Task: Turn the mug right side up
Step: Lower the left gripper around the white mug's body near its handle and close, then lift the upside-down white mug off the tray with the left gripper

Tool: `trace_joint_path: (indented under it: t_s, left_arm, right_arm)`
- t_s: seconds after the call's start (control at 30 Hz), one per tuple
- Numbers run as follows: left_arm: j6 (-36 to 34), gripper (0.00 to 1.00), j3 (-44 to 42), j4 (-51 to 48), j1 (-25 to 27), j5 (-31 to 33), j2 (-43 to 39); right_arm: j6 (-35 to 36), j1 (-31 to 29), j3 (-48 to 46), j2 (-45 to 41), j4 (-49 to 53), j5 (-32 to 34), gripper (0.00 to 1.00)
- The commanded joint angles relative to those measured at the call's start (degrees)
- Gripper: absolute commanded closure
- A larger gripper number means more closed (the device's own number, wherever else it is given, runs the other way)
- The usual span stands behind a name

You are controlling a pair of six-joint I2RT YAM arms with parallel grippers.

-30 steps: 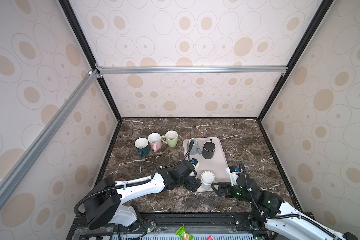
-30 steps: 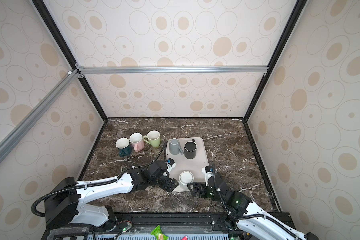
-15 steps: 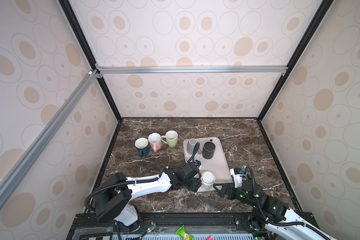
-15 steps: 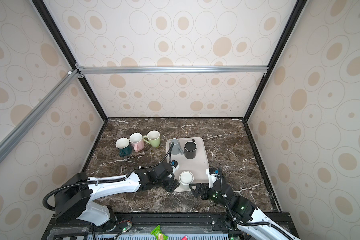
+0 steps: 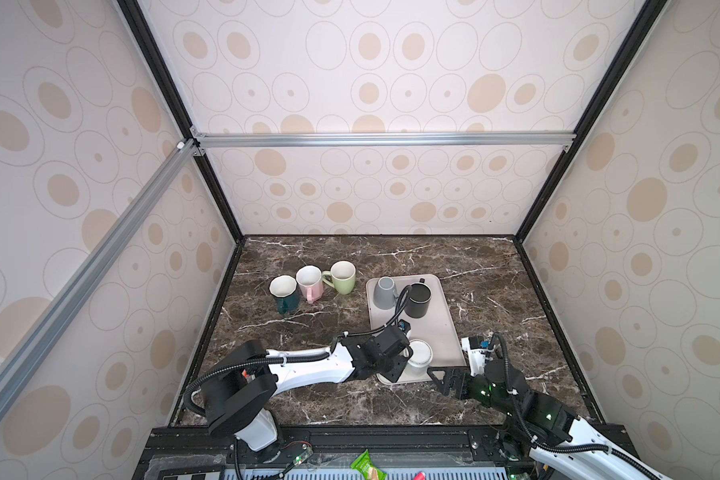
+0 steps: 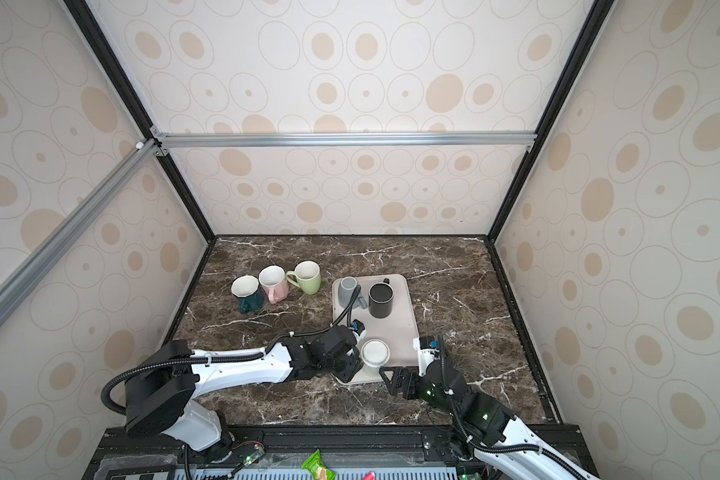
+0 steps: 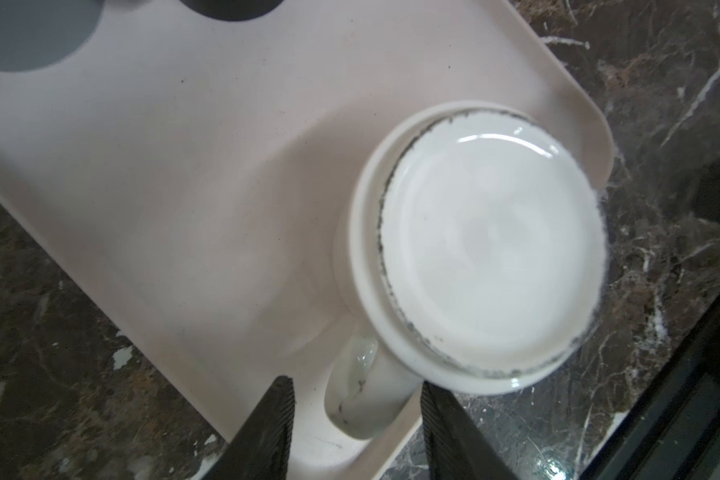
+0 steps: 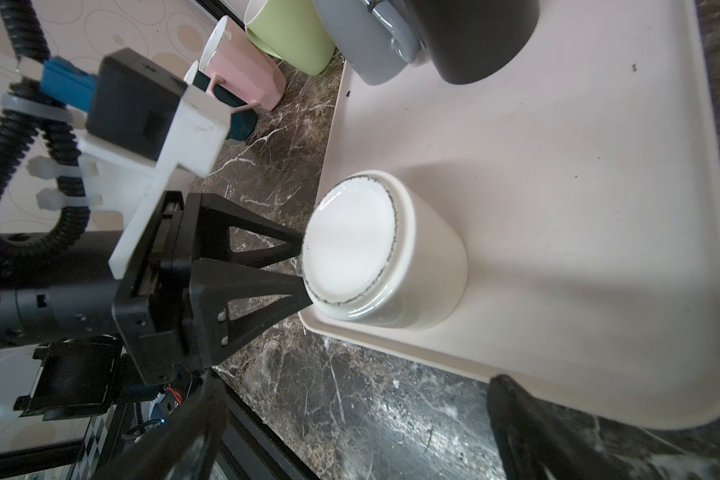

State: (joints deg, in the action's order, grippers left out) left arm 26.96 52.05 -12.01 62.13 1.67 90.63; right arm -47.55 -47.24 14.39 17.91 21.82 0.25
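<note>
A white mug point(image 5: 420, 353) point(image 6: 374, 353) stands upside down, base up, at the near end of the beige tray point(image 5: 437, 328) point(image 6: 400, 328). In the left wrist view the mug point(image 7: 491, 257) shows its handle point(image 7: 366, 395) between the jaws of my left gripper point(image 7: 354, 390). One finger is close beside the handle and the other stands clear of it, so the gripper is open. From the right wrist view, the left gripper point(image 8: 302, 266) reaches the mug point(image 8: 375, 249) from its side. My right gripper point(image 5: 439, 378) point(image 8: 358, 399) hangs open, with nothing between its fingers, over the marble by the tray's near edge.
At the tray's far end stand a grey mug point(image 5: 384, 293), base up, and a black mug point(image 5: 417, 300), mouth up. Teal point(image 5: 284, 293), pink point(image 5: 310, 283) and green point(image 5: 344, 277) mugs stand upright on the marble to the left. Walls enclose the table.
My left gripper has slid in to the white mug's handle and its jaws have narrowed around it. The right arm has stayed in place, still open.
</note>
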Motion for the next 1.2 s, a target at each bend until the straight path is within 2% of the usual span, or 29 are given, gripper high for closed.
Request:
trace_joint_path:
  t_s: [0.0,0.13,0.23,0.57,1.17]
  left_arm:
    - [-2.47,0.51,3.54,-2.54,1.40,3.79,1.07]
    - [-3.05,0.53,5.59,-4.16,2.45,5.77,2.00]
    - [-3.71,0.59,6.21,-4.08,3.24,6.15,2.59]
    - [-4.57,0.69,8.51,-6.38,4.23,9.17,4.79]
    - [-6.00,0.71,12.49,-7.92,6.04,12.11,8.45]
  right_arm:
    - [-1.06,-0.38,-0.42,0.11,0.61,1.24,0.00]
    - [-1.34,-0.38,-0.51,0.11,0.98,1.38,0.00]
    - [-1.60,-0.36,-0.59,0.02,1.13,1.42,0.00]
    - [-4.58,-0.39,-2.04,-1.36,0.82,3.21,0.01]
    - [-7.07,-0.36,-3.71,-11.42,7.56,6.86,0.01]
